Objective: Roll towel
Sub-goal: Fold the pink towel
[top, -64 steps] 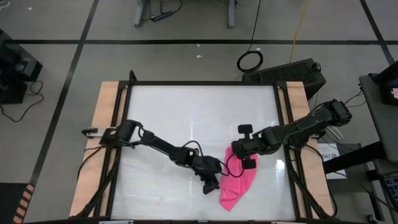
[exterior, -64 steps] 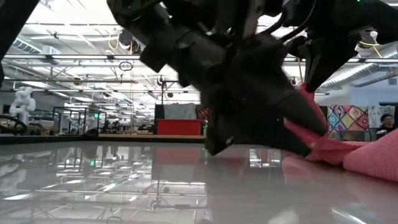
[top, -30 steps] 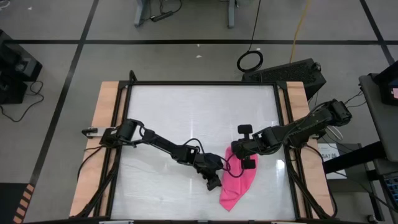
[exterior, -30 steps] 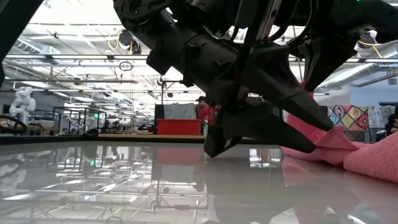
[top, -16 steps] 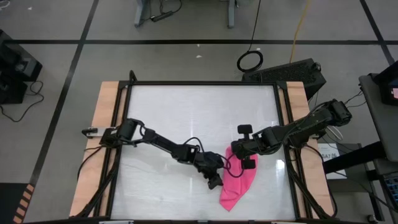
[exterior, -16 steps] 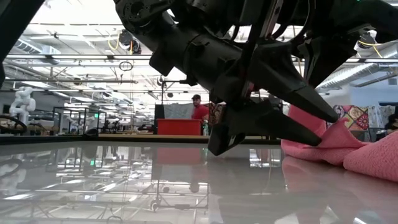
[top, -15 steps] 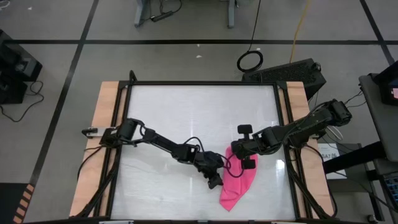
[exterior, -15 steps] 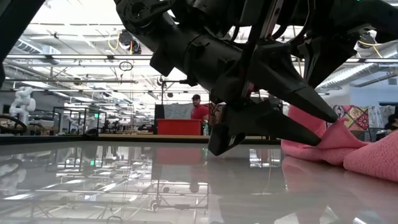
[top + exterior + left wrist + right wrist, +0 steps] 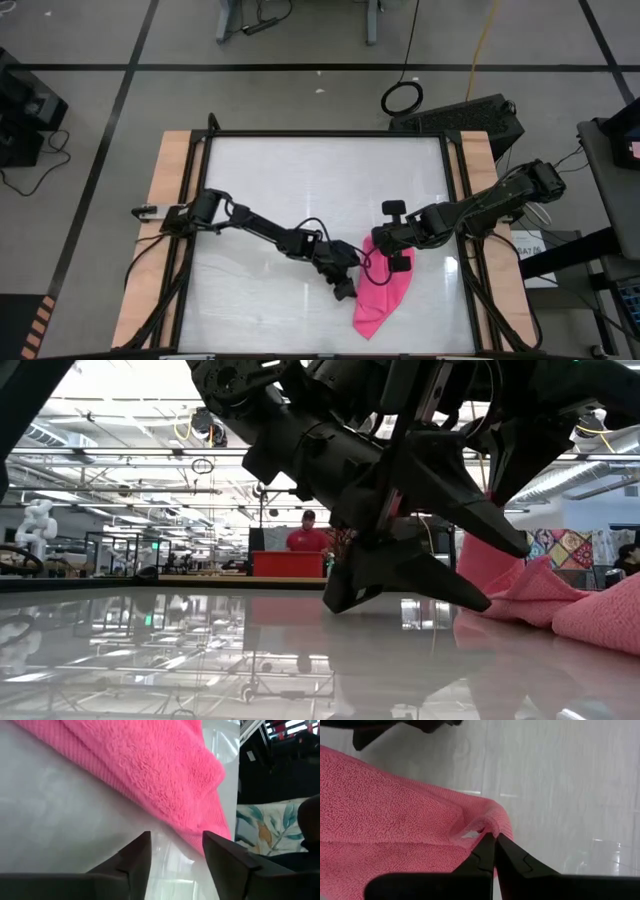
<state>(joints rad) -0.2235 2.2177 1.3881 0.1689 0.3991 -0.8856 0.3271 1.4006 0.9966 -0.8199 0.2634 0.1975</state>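
Note:
The bright pink towel [image 9: 383,296] lies bunched in a narrow strip near the table's near right part, and it also shows in the low view [image 9: 590,618]. My right gripper [image 9: 399,263] is shut on the towel's far end, beside a small white tag [image 9: 468,834]. My left gripper [image 9: 346,290] is open, low over the table at the towel's left edge. In the left wrist view [image 9: 175,845] its fingers stand just short of the towel's edge [image 9: 200,832]. My left gripper: I cannot tell whether its fingers touch the towel's left edge. My right gripper pinches the towel's far corner edge [image 9: 490,822] between its two shut fingers, right beside the white tag. It comes from above, slanting down. The pinched corner is raised a little; the rest lies slack on the table.
The white tabletop [image 9: 300,190] has a black frame and wooden boards at both sides [image 9: 165,200]. There is bare tabletop to the left of and beyond the towel. In the low view a person in red [image 9: 306,536] stands far off in the room.
My left gripper has opened wider at the towel's left edge and drawn back slightly from it, staying low over the table. The towel's raised fold near its fingertips has risen a little. My right gripper has kept still, shut on the far corner.

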